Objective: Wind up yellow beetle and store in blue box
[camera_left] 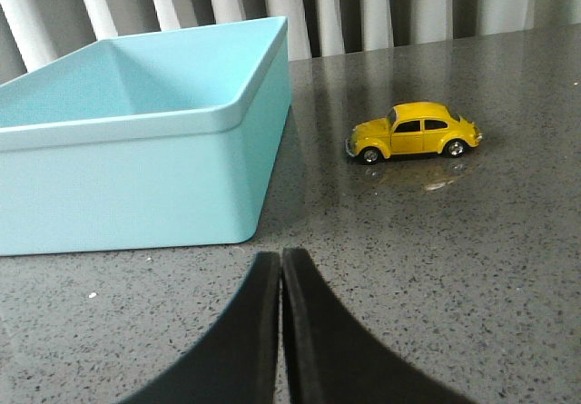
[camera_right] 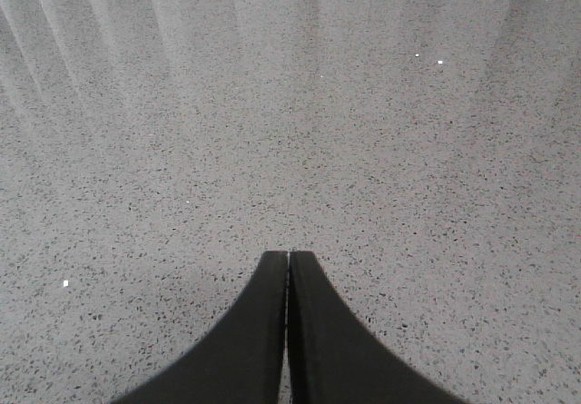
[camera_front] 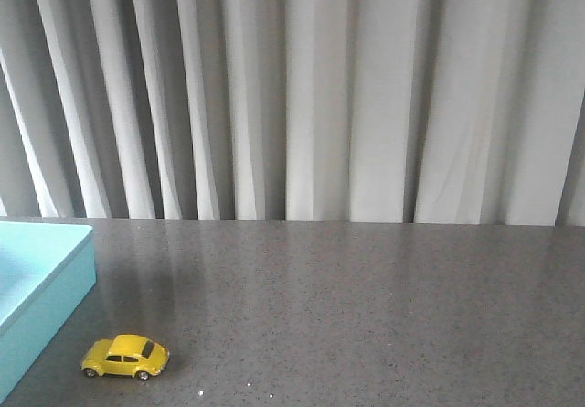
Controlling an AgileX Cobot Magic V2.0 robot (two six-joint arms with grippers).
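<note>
The yellow beetle (camera_front: 125,356) stands on its wheels on the grey table near the front left, side on, just right of the blue box (camera_front: 41,283). In the left wrist view the beetle (camera_left: 413,132) sits beside the box's corner, and the box (camera_left: 136,172) is empty inside. My left gripper (camera_left: 280,257) is shut and empty, a short way short of the box and the beetle. My right gripper (camera_right: 289,257) is shut and empty over bare table. Neither gripper shows in the front view.
The grey speckled table (camera_front: 366,306) stretches back to a wall of pale grey curtains (camera_front: 320,87). The blue box runs off the left edge of the front view. The right wrist view shows only tabletop (camera_right: 290,104).
</note>
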